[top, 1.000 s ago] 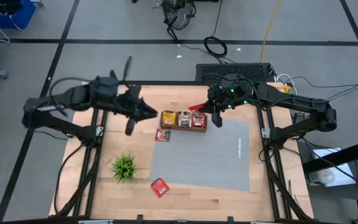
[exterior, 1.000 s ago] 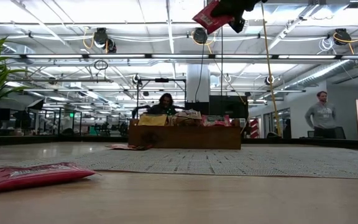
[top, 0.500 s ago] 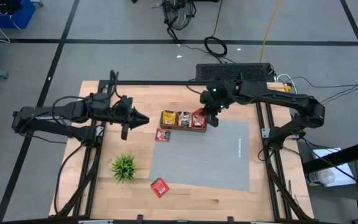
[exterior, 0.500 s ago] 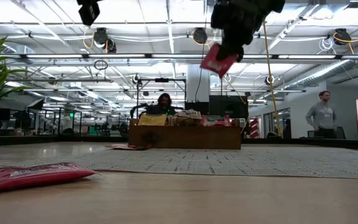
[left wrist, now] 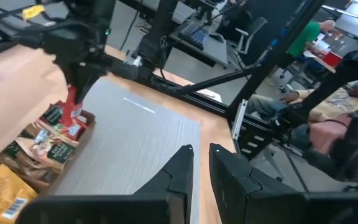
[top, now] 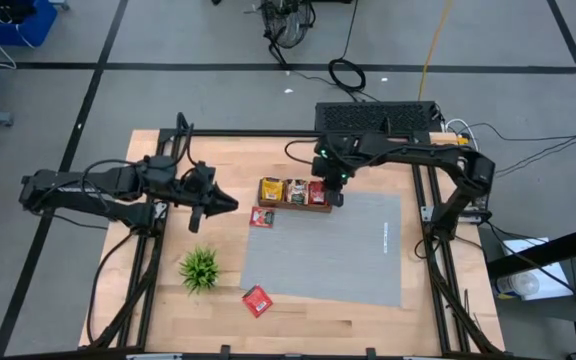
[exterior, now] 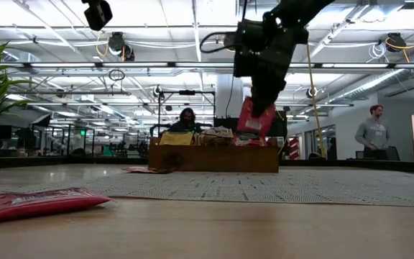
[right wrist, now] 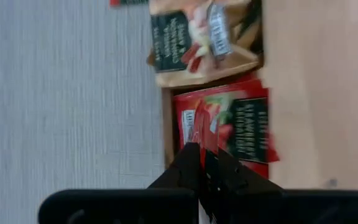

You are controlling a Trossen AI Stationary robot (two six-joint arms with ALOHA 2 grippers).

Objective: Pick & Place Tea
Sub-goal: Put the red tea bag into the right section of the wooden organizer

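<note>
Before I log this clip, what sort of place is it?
Probably an open-plan robotics lab or office: exposed ceiling pipes and lights, desks with a seated person, and cables on the grey floor.

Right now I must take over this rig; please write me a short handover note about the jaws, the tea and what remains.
Right gripper: jaws shut on a red tea packet, lowering it into the right end of the wooden tray.
Left gripper: empty, jaws nearly closed, hovering left of the tray.
Done: the tray already holds yellow, brown and red packets.
Left: release this packet, then collect the red packet beside the tray and the red packet near the front edge, close to the plant.
</note>
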